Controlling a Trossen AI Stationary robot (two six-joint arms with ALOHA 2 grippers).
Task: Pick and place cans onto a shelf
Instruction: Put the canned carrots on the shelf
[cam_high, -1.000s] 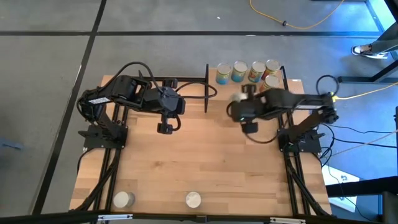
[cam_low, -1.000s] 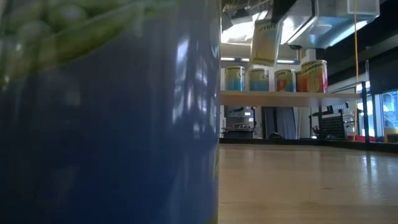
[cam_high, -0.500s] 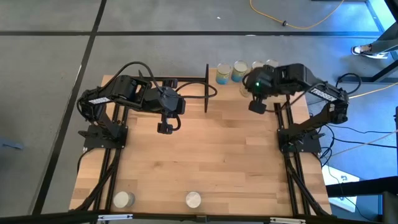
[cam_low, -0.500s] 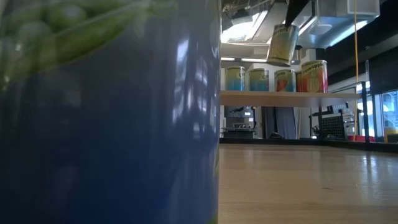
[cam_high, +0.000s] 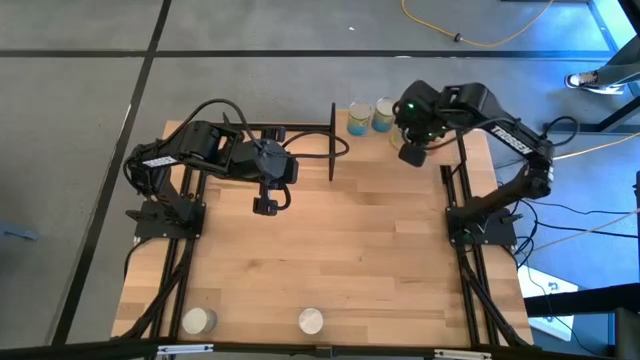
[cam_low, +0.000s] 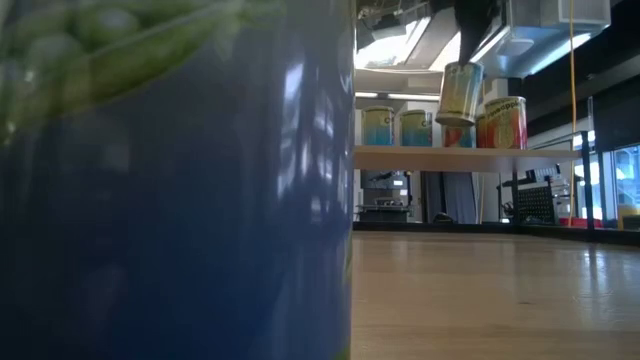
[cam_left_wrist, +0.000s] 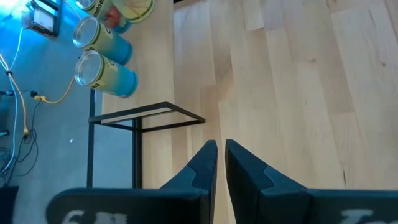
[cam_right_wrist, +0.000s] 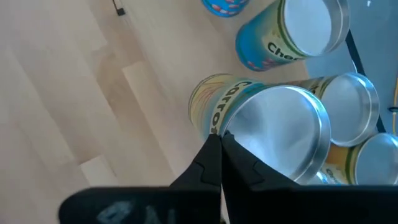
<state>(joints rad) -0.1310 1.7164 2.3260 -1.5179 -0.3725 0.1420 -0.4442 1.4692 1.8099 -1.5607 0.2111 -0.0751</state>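
Cannot see the left half of the low view past a blue-labelled can standing right against the lens, green at its top and cut off on every side but the right. Cannot count the row on the shelf from above either, with the right arm lying over most of it and leaving only two shelved cans uncovered; from table height, can make out five there, two of them partly masked. Finds the right gripper above that row, fingers pinched together on the rim of a yellow-labelled can, silvery top facing the wrist camera and label readable only in part. Sees the same held can hanging tilted just over the shelved ones, apart from the board, its upper end lost in the dark shape of the arm. Finds the left gripper waiting over the far-left part of the table, fingers drawn in to a thin slit with nothing between them. Notes two more cans upright at the near edge. Pale wood planks underfoot for all of it, grey floor around, a yellow cable looping across it, a shoe at the far right, and bright ceiling lights and dim equipment beyond the table
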